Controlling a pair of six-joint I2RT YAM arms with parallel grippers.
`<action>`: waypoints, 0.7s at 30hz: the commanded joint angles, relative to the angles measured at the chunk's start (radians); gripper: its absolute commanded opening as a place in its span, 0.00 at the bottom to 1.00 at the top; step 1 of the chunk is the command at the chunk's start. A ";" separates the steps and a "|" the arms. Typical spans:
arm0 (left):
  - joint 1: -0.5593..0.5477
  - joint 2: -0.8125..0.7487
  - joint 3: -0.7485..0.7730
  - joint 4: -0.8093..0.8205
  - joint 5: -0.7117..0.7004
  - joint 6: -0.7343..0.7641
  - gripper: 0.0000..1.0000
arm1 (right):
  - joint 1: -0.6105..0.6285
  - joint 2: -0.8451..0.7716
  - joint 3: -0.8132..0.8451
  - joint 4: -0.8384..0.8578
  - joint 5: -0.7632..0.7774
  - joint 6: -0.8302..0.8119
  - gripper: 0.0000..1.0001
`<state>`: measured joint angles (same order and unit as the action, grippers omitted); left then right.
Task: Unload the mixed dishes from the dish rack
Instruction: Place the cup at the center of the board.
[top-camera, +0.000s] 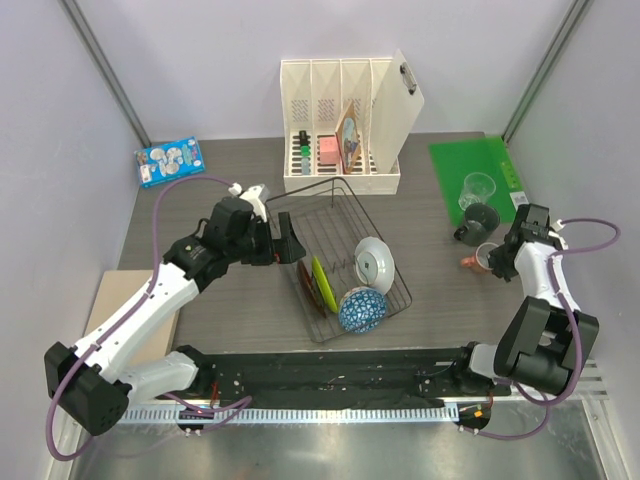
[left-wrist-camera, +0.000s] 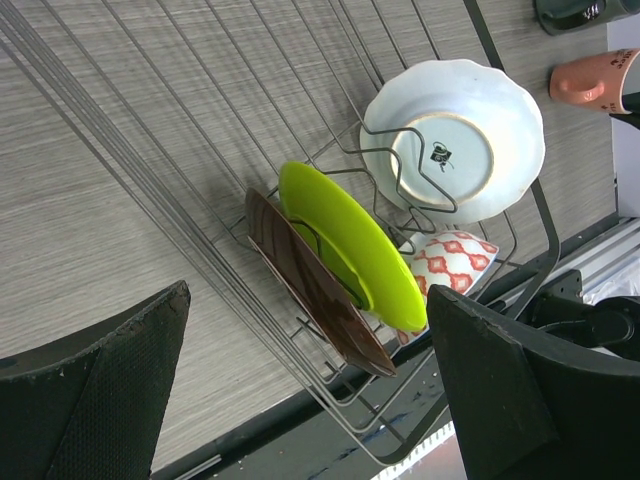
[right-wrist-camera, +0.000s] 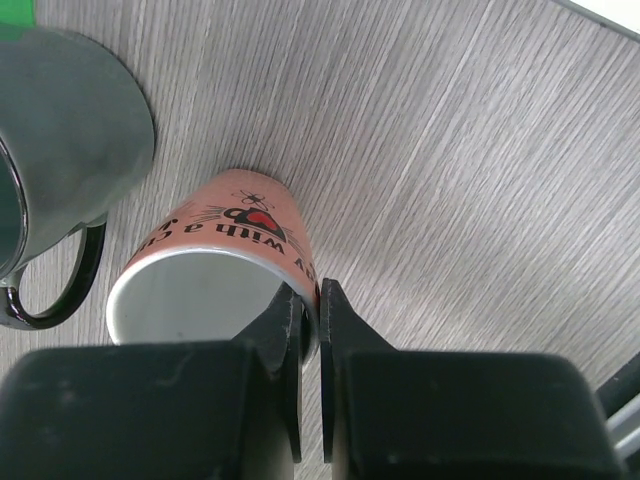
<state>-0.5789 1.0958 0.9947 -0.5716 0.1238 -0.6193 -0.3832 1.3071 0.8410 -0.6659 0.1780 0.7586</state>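
The left end effector (top-camera: 288, 243) hangs wide open over the dish rack (top-camera: 330, 215), and its arm is the nearer one to the rack. The lime-green plate (left-wrist-camera: 350, 240) and red plate (left-wrist-camera: 310, 295) stand on edge just ahead of it and below, their long edges slanting across its open span. The right end effector (right-wrist-camera: 310, 320) is pinched on the rim of the pink mug (right-wrist-camera: 240, 225), low over the counter (right-wrist-camera: 480, 150) and well apart from the rack.

right gripper (right-wrist-camera: 308, 300) clamps pink mug (right-wrist-camera: 225, 235) rim | dark grey mug (right-wrist-camera: 70, 130) at 10 o'clock | grey woodgrain worktop (right-wrist-camera: 480, 150)
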 joint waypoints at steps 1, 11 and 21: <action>-0.007 0.003 0.012 0.003 -0.013 0.007 1.00 | 0.006 0.011 -0.066 0.094 -0.061 0.028 0.01; -0.007 0.016 0.013 0.004 -0.010 0.006 1.00 | 0.006 -0.037 0.012 0.042 -0.080 0.012 0.28; -0.009 0.007 0.010 0.001 -0.006 0.006 1.00 | 0.004 -0.065 0.050 -0.014 -0.084 0.008 0.31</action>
<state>-0.5823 1.1133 0.9947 -0.5774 0.1204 -0.6197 -0.3805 1.2831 0.8482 -0.6502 0.1051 0.7662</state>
